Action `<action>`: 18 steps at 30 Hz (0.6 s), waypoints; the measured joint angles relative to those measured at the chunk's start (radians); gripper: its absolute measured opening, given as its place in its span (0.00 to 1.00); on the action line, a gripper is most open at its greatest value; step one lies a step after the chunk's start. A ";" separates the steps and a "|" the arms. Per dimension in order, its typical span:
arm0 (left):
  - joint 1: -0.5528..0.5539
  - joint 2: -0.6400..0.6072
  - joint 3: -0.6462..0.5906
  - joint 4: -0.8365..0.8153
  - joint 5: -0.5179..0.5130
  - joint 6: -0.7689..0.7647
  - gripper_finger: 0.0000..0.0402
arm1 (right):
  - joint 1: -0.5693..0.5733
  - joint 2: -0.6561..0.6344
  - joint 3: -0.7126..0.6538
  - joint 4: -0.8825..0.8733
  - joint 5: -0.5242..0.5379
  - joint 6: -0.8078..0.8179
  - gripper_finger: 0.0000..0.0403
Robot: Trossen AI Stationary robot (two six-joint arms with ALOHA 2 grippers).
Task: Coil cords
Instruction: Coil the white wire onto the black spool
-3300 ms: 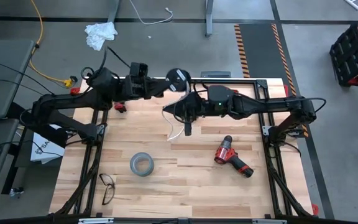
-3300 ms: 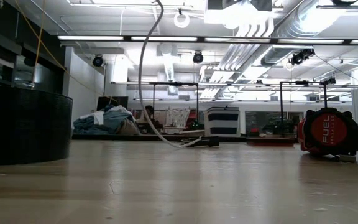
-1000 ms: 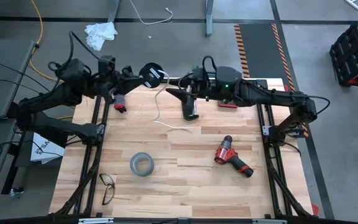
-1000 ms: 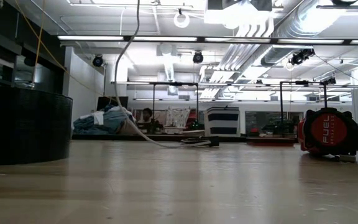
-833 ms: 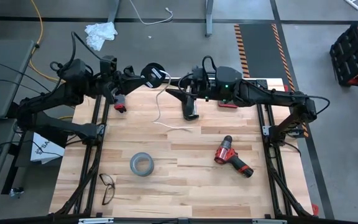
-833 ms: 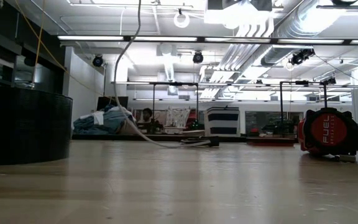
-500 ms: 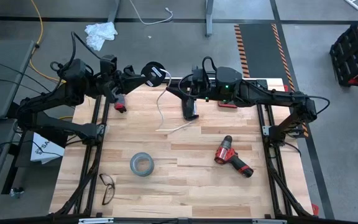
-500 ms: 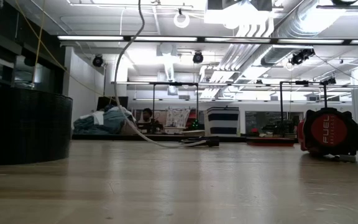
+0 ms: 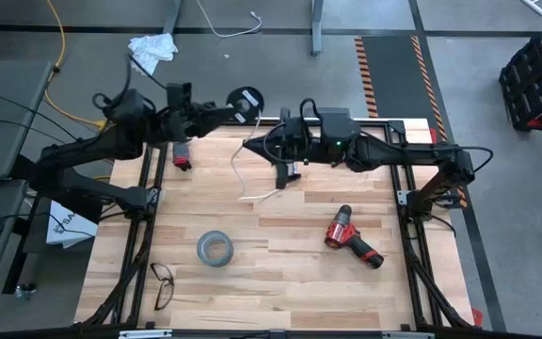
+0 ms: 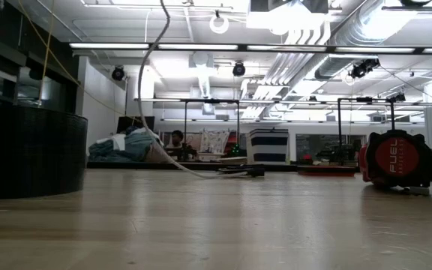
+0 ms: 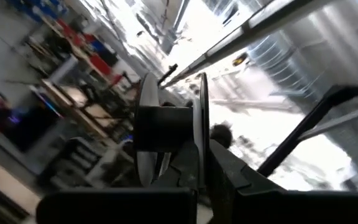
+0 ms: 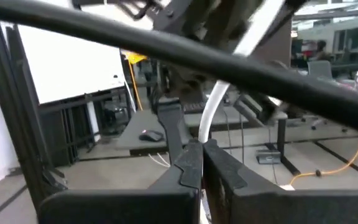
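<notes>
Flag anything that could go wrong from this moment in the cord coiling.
1. The left gripper grips the black disc only by one rim, raised past the table's far edge; a tug could twist it loose onto the floor.
2. The right gripper pinches the white cable between narrow fingertips; it may slide out.
3. The cable's loose end lies on the wood and could drag or snag.

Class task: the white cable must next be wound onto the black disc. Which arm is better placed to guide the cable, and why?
Right. The right gripper already pinches the white cable just below the black disc, which the left gripper grips, so the left arm is occupied.
</notes>
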 joint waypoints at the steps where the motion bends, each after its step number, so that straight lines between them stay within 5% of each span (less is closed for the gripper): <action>1: 0.000 0.015 0.000 0.018 0.009 -0.044 0.01 | 0.002 0.007 0.000 0.003 0.000 -0.003 0.00; 8: -0.014 0.064 0.000 0.063 0.113 -0.296 0.01 | 0.002 0.021 0.000 0.069 0.000 -0.038 0.00; 18: -0.085 0.063 0.000 0.075 0.086 -0.429 0.01 | -0.001 0.021 -0.001 0.146 -0.012 -0.051 0.00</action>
